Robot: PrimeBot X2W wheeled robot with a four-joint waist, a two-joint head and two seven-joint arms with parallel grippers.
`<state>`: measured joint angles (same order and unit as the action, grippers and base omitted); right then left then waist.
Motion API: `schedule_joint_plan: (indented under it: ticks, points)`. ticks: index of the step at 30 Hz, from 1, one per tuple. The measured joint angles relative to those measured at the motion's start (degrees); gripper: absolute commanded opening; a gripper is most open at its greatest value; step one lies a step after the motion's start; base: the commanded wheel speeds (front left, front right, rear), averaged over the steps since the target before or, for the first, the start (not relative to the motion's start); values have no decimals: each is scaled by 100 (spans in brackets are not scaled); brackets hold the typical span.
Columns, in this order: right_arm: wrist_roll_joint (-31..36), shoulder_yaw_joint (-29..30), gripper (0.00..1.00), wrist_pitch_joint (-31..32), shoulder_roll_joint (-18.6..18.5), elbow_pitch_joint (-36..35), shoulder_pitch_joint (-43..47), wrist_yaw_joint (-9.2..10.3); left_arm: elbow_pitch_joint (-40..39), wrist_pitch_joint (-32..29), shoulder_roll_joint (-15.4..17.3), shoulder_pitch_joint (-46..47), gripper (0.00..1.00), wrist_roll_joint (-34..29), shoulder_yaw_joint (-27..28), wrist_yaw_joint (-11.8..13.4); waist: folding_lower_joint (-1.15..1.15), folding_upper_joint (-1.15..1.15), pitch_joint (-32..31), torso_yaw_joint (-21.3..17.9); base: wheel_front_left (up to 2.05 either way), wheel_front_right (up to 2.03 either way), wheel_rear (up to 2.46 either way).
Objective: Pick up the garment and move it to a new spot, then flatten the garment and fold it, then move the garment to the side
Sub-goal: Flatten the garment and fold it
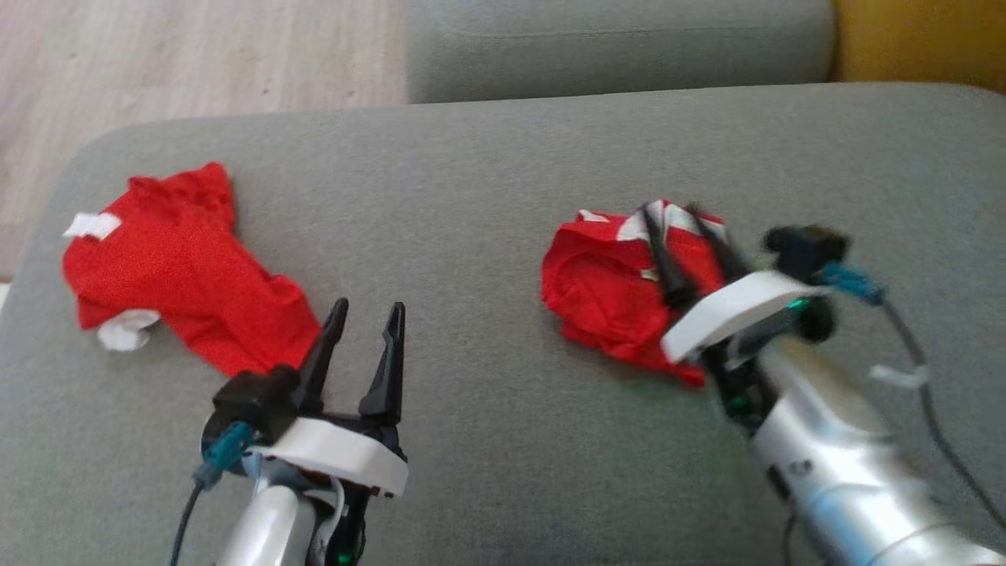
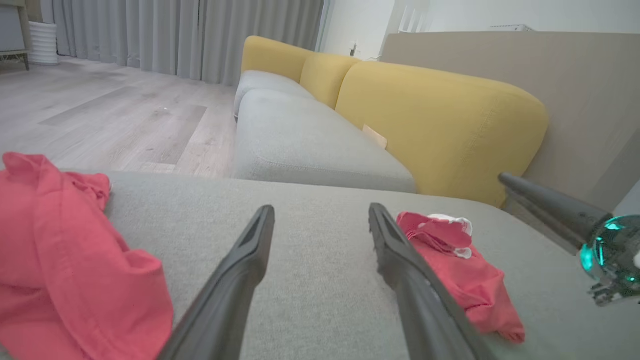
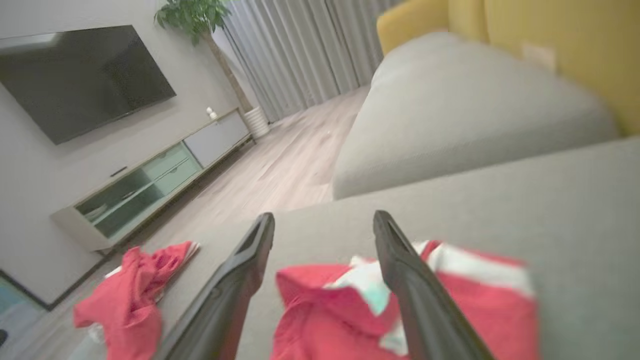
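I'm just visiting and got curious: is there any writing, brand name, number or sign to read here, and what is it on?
No text is readable in these pictures.
On the left red garment, the white label: too blurred to read.
On the yellow backrest, the tan tag: too small to read.
On the television: dark screen, no words.

Silver forearms (image 1: 833,464), white wrist plates (image 1: 338,456), blk fingers (image 1: 387,369), teal cable plugs (image 1: 224,452).
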<state>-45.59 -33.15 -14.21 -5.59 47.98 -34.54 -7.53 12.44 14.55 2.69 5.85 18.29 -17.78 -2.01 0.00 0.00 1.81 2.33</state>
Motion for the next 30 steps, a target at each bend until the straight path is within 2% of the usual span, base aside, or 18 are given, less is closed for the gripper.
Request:
schedule_joint_plan:
  ticks: [5, 8, 10, 15, 23, 24, 25, 30]
  points:
    - [1918, 1564, 100, -16, -157, -1087, 676, 0, -266, 0, -2, -12, 100, 0, 102, 48, 0, 0, -56, -253, 0, 0, 0]
    - [2749, 2357, 100, -16, -25, -1652, 1453, 0, -375, 0, -1, -54, 100, -9, 178, 58, 0, 0, -102, -357, 0, 0, 0]
    - [3200, 2682, 100, -16, 74, -1982, 1919, 0, -422, 0, -1, -115, 100, -10, 182, 90, 0, 0, -130, -408, 0, 0, 0]
    - [3613, 3107, 100, -16, 237, -2522, 2512, 0, -493, 0, -1, -201, 100, -57, 211, 101, 0, 0, -155, -481, 0, 0, 0]
    - [3368, 3122, 100, -16, 263, -2735, 2706, 0, -487, 0, 0, -326, 100, -107, 176, 79, 0, 0, -101, -426, 0, 0, 0]
    - [3355, 3131, 39, -16, 263, -2743, 2701, 0, -488, 0, 1, -325, 100, -107, 165, 42, 0, 0, -78, -400, 0, 0, 0]
    - [3356, 3142, 0, -16, 264, -2746, 2696, 0, -487, 0, 0, -323, 100, -107, 146, 42, 0, 0, -51, -368, 0, 0, 0]
    - [3546, 3165, 0, -15, 266, -2551, 2493, 0, -471, 0, 2, -279, 100, -108, 31, -10, 0, 0, 129, -138, 0, 0, 0]
